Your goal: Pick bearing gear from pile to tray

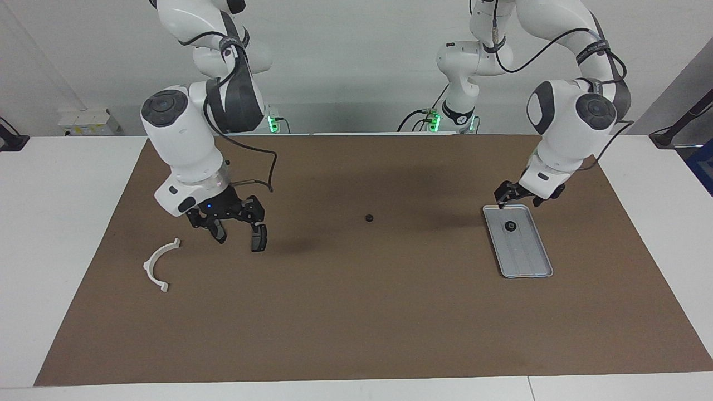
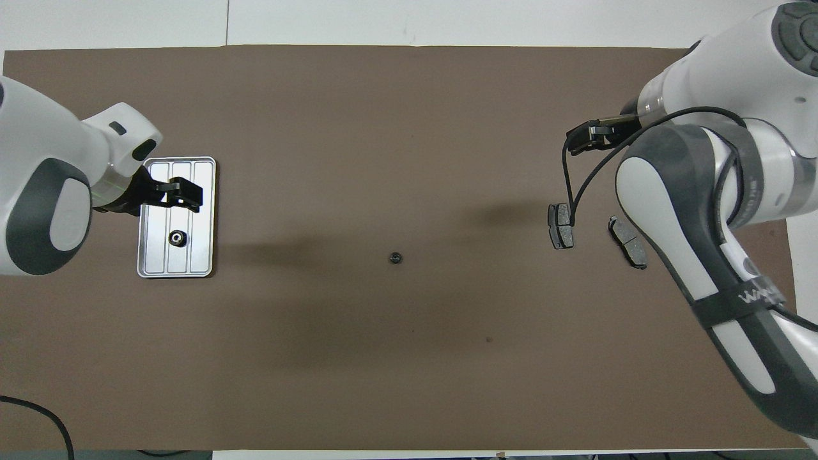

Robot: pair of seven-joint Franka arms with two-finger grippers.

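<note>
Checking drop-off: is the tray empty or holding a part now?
Holding one: a small black round part lies on the tray floor, clear of the left gripper above.

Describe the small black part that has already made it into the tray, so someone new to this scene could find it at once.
Start at the brown mat and go to the left arm's end, where a silver tray lies. The small black round part sits on the tray's floor, in the half nearer the robots. A similar black piece lies loose on the mat near its middle; this is the only one inside the tray.

White arc [image 1: 160, 263] (overhead: under right arm)
</note>
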